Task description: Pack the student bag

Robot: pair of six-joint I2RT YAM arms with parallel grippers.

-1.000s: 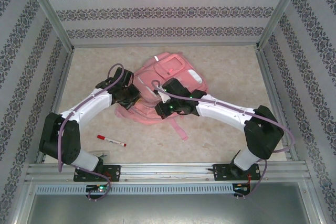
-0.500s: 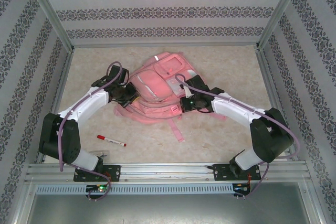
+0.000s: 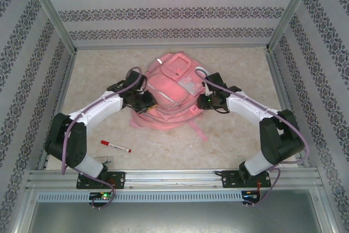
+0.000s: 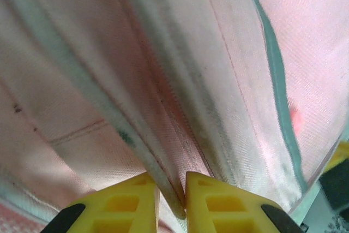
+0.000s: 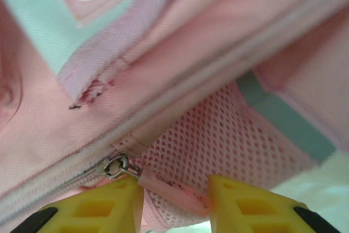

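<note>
Your right arm [image 3: 251,110] has swung out to the right edge of the student bag [image 3: 170,88], which is sitting mid-worktop [image 3: 245,69]; it and your left arm [image 3: 103,107] are bending inward, flanking the bag. Your right pincer [image 5: 175,192] is standing part-open around a zipper pull [image 5: 163,188]; your left pincer [image 4: 172,189] is squeezing a fabric fold [image 4: 158,162], nearly shut.

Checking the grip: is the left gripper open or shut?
Shut on the bag: the left gripper pinches a fabric fold between its yellow fingers.

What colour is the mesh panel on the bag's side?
Pink: the mesh panel matches the student bag. Right wrist view shows it best.
</note>
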